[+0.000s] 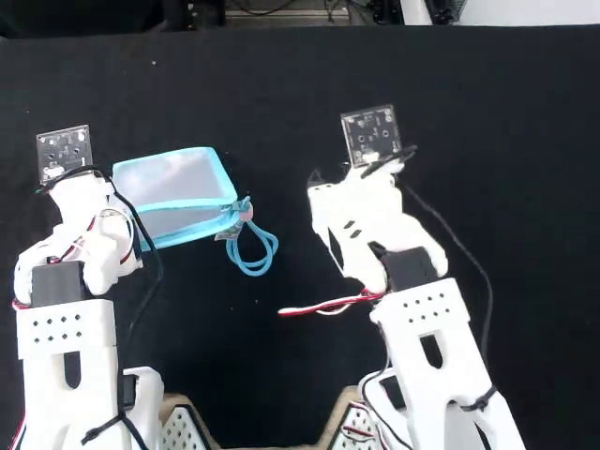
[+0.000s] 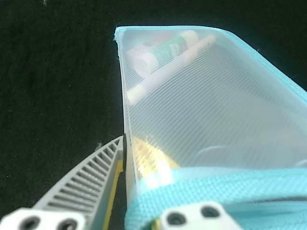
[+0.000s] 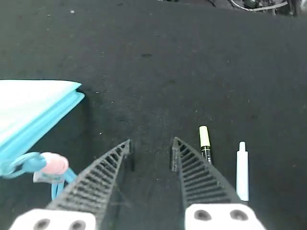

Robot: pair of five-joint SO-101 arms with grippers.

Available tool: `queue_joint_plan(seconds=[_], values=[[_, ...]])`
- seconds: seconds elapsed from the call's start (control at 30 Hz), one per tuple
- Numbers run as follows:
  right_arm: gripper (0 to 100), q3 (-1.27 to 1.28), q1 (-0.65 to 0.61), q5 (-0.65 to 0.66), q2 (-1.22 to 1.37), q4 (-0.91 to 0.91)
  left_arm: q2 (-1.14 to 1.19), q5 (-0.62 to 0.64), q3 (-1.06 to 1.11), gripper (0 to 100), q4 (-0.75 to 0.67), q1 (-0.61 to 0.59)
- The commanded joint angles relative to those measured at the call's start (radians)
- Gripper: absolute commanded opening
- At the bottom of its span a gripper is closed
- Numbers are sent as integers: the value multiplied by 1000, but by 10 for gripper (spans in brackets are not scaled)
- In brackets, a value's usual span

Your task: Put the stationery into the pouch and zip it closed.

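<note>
Black cloth covers the whole table (image 1: 281,84) — past its far edge runs a pale strip of room with cables (image 1: 281,9). Left gripper (image 2: 128,163) is clamped on the translucent teal-edged pouch (image 1: 173,192) (pens inside), which lies toward the table's left. Right gripper (image 3: 151,151) hangs with fingers apart over bare cloth — just beside it lie a yellow-capped pen (image 3: 205,141) and a white pen (image 3: 242,170).
</note>
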Motion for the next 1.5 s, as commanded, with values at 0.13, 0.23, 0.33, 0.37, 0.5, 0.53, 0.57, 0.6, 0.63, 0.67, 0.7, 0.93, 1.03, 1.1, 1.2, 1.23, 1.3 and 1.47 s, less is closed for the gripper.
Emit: queue_joint_plan(seconds=[0.13, 0.23, 0.33, 0.37, 0.5, 0.53, 0.57, 0.6, 0.63, 0.67, 0.7, 0.93, 1.03, 1.1, 1.2, 1.23, 1.3, 1.47], values=[[124, 90, 41, 29, 4, -192, 0, 6, 2, 35, -3, -4], [124, 91, 55, 66, 4, -193, 0, 6, 2, 35, -2, -2], [124, 91, 64, 69, 4, -193, 0, 6, 2, 35, -3, -2], [124, 91, 68, 69, 4, -193, 0, 6, 2, 35, -3, -2], [124, 85, 86, 63, 5, -193, 0, 6, 2, 35, -3, -2], [124, 84, 92, 63, 7, -193, 0, 6, 2, 35, -3, -2], [124, 82, 97, 63, 16, -193, 0, 6, 2, 35, -3, -2], [124, 73, 100, 63, 31, -193, 0, 6, 2, 35, -3, -2], [124, 62, 100, 63, 53, -193, 0, 6, 2, 36, -3, -2], [124, 50, 100, 63, 82, -193, 0, 6, 2, 36, -3, -2], [124, 31, 100, 63, 119, -193, 0, 6, 2, 36, -3, -2], [124, -99, 117, 63, 355, -195, 0, 6, 2, 36, -2, -2], [124, -113, 127, 63, 367, -201, 0, 6, 2, 36, -2, -2], [124, -113, 130, 63, 358, -203, 0, 6, 2, 36, -2, -2], [124, -113, 132, 63, 354, -203, 0, 6, 2, 36, -2, -2], [126, -113, 132, 63, 355, -203, 0, 6, 2, 36, -2, -2], [126, -111, 132, 63, 357, -203, 0, 6, 2, 36, -2, -2], [126, -116, 132, 63, 377, -201, 0, 6, 2, 36, 0, -2]])
